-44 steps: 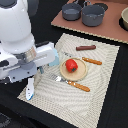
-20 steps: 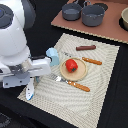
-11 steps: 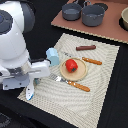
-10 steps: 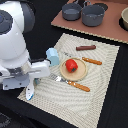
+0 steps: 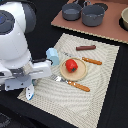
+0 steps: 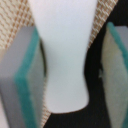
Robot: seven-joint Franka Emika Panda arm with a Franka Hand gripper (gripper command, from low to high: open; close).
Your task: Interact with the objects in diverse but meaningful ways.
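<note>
- The gripper (image 6: 75, 55) is down at the near left corner of the woven placemat (image 5: 75, 100), under the bulky white arm (image 5: 17, 45) that fills the exterior view's left.
- In the wrist view its two grey pads edged in teal (image 6: 22, 80) stand spread, one on each side of a white fish body (image 6: 67, 55); a dark gap shows between the fish and one pad, and whether the other pad touches it cannot be told.
- The white-and-blue fish (image 5: 30, 91) lies at the mat's near left edge, partly over the dark table (image 5: 112, 107), just below the arm.
- The light blue cup (image 5: 52, 54) stands on the mat's left side, right beside the arm's forward end.
- The red tomato (image 5: 71, 65) sits in the middle of the round wooden plate (image 5: 73, 76), which rests at the centre of the mat.
- The brown sausage (image 5: 85, 48) lies on the mat beyond the plate, apart from it.
- An orange-handled knife (image 5: 91, 61) lies along the far side of the plate, and an orange-handled fork (image 5: 75, 85) lies on its near side.
- Two grey pans (image 5: 93, 15) sit on a brown board (image 5: 70, 25) at the far side, well apart from the mat; their handles cannot be made out clearly.
</note>
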